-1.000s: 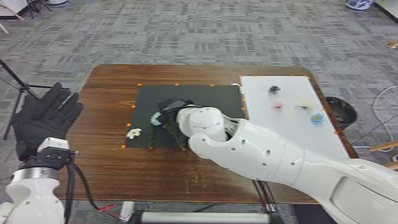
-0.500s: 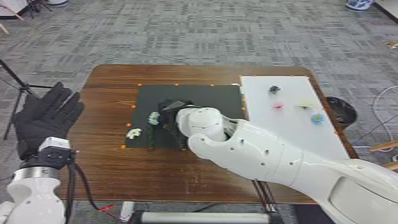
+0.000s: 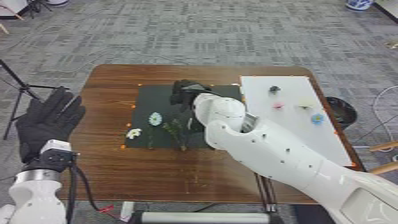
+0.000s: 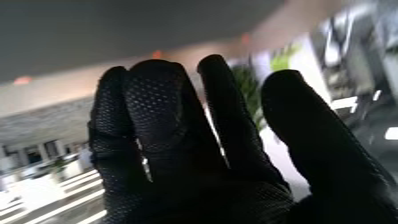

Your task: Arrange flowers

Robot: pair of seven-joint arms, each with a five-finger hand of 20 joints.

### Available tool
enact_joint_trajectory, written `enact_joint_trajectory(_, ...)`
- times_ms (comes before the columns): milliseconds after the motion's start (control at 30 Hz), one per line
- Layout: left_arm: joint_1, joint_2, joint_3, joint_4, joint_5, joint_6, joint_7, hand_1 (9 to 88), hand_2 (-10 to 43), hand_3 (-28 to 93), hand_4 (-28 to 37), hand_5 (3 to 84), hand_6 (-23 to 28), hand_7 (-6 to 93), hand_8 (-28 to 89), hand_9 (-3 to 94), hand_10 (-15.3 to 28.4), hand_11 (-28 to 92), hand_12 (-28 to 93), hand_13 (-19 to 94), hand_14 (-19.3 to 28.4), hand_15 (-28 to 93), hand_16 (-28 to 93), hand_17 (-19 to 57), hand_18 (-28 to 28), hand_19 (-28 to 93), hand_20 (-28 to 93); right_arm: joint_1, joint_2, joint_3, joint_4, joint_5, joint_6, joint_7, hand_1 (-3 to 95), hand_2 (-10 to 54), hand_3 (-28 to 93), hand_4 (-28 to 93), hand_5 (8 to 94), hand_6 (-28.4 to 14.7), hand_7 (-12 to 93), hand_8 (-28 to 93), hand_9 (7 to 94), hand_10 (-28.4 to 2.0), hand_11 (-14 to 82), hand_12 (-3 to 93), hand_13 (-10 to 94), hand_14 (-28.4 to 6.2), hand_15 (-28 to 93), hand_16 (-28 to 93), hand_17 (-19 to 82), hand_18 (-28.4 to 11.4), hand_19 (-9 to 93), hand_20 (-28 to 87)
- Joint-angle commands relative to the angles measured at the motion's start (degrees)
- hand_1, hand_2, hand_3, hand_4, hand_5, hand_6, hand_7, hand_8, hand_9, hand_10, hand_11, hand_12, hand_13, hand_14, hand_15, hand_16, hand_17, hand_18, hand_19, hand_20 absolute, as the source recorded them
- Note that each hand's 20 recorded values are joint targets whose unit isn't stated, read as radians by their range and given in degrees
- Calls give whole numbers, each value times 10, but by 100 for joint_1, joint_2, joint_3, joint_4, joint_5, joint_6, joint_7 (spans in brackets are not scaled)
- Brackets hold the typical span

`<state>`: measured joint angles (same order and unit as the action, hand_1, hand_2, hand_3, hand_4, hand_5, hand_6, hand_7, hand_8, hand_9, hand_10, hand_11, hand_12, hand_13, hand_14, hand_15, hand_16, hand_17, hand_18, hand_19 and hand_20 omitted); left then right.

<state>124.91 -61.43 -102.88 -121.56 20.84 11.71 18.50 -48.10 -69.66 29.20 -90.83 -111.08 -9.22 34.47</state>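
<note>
Right hand [image 3: 188,91] has moved forward over the black sheet [image 3: 153,97], away from the pale-blue flower [image 3: 155,119]. Fingers straight, slightly apart, nothing visibly held. Likely next: dark flower [image 3: 274,89], right of them on white sheet [image 3: 306,140]; right hand nearer, stem axis unclear.
</note>
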Motion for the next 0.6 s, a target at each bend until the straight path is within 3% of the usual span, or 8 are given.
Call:
enact_joint_trajectory(33, -85, -35, 123, 53, 48, -47, -72, 237, 193, 726, -283, 445, 99, 98, -78, 340, 153, 201, 98, 260, 153, 261, -53, -64, 156, 370, 99, -1338, 1689, 1683, -1034, 102, 906, -118, 269, 167, 763, -172, 540, -80, 88, -98, 503, -171, 97, 110, 626, -144, 733, 270, 292, -241, 775, 347)
enact_joint_trajectory(167, -37, -18, 83, 48, 72, 44, -23, 237, 192, 726, -283, 449, 93, 98, -79, 342, 151, 197, 94, 256, 142, 245, -58, -60, 154, 367, 97, -2359, 2189, 2638, -1480, -29, 1143, 124, 272, 163, 762, -174, 538, -76, 90, -96, 506, -171, 99, 112, 622, -144, 730, 271, 289, -239, 774, 346)
enact_joint_trajectory(200, -29, -21, 78, 45, 21, 60, 1, 238, 191, 726, -283, 450, 91, 99, -80, 342, 150, 198, 94, 254, 140, 243, -58, -60, 154, 367, 97, -2581, 2281, 2855, -1568, -61, 1167, 191, 271, 162, 764, -174, 537, -76, 91, -95, 506, -170, 99, 112, 621, -144, 727, 270, 289, -238, 773, 345)
enact_joint_trajectory(367, -10, -19, 34, 37, -1, 59, -4, 239, 189, 726, -283, 452, 90, 98, -82, 341, 148, 199, 92, 252, 137, 237, -56, -59, 152, 368, 97, -3528, 2567, 3856, -1857, -147, 1181, 486, 273, 145, 763, -174, 530, -74, 89, -95, 506, -169, 97, 113, 618, -143, 716, 266, 286, -238, 769, 342)
enact_joint_trajectory(600, -210, 98, 130, 93, -31, 93, 26, 227, 196, 710, -283, 452, 91, 96, -81, 341, 147, 198, 91, 251, 138, 236, -55, -59, 152, 367, 96, -4293, 2758, 4869, -2019, -83, 580, 768, 300, 67, 759, -179, 509, -77, 80, -92, 488, -170, 85, 115, 607, -145, 713, 267, 279, -239, 768, 343)
